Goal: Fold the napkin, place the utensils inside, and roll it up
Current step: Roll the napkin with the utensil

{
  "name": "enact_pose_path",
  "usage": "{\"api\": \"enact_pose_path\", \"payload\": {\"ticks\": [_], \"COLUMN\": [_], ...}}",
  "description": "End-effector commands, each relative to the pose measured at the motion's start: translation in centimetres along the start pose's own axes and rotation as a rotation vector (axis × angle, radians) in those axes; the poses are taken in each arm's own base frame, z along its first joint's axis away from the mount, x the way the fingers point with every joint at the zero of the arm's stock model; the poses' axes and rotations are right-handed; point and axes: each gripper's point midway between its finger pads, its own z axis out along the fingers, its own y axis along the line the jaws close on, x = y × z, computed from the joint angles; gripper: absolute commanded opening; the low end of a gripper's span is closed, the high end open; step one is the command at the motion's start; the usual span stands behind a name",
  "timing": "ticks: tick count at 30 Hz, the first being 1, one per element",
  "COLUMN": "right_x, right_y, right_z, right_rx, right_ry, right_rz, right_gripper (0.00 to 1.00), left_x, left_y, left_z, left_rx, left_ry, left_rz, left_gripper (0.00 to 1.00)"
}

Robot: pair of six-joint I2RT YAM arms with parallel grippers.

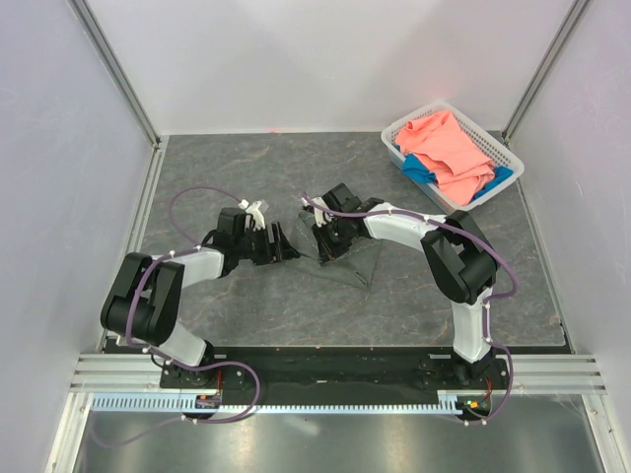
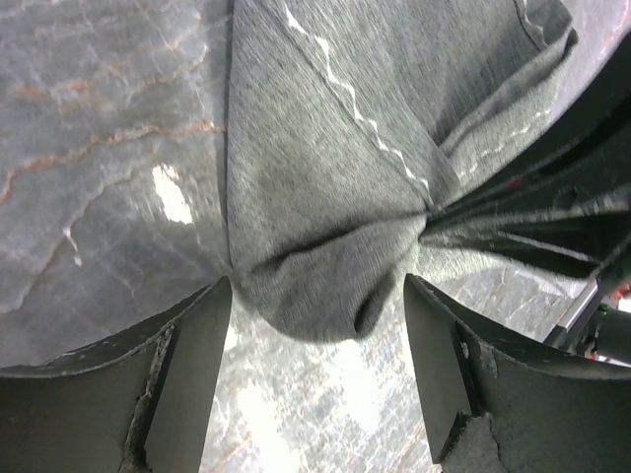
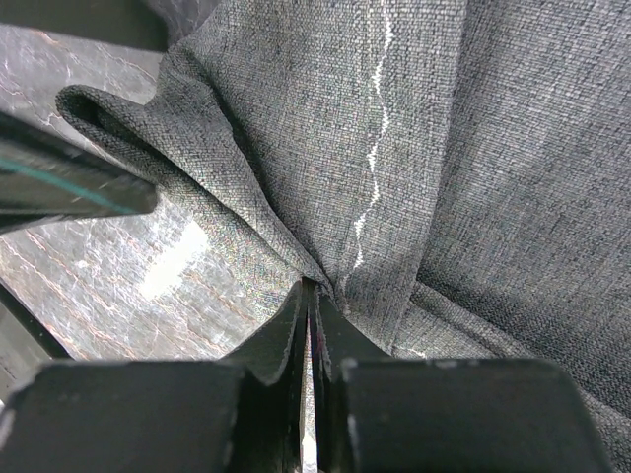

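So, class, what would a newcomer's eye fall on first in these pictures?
The salmon-pink cloth in the white basket, far right corner, stands out brightest. Mid-table, the right gripper pinches a fold of the dark grey napkin, while the left gripper stands open around its bunched end.

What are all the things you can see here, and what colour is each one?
dark grey square cloth napkin: one, dark grey, bunched at the table's middle between the arms
white plastic lattice basket: one, white, far right corner of the table
salmon-pink cloth: one, pink, piled in the basket
blue cloth: one, blue, in the basket, mostly under the pink cloth
grey marbled tabletop: one, grey, under everything
white-and-black robot arms: two, left and right, bases at the near edge
left fingers: two, black, open, one each side of a napkin fold
right fingers: two, black, shut on the napkin
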Motion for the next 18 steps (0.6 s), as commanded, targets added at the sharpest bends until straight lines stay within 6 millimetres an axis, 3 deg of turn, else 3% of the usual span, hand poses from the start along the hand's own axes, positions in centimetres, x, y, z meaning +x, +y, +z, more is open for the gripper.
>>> {"api": "enact_pose_path", "payload": {"ticks": [1, 7, 18], "right_x": [-1.6, -1.5, -1.4], "right_y": [-0.6, -0.8, -0.6], "right_z": [-0.2, -0.1, -0.1], "right_rx": [0.024, 0.021, 0.010], "right_ry": [-0.031, -0.027, -0.023], "right_rz": [-0.016, -0.010, -0.009], "right_gripper": [0.07, 0.06, 0.06], "left_x": [-1.6, -0.5, -2.2], "left_y": [-1.3, -0.5, -0.4], "left_z": [-1.1, -1.0, 0.4], "left_rx": [0.035, 0.019, 0.033], "left_ry": [-0.078, -0.074, -0.097], "left_rz": [0.047, 0.046, 0.082], "left_gripper": [0.78, 0.78, 0.69]}}
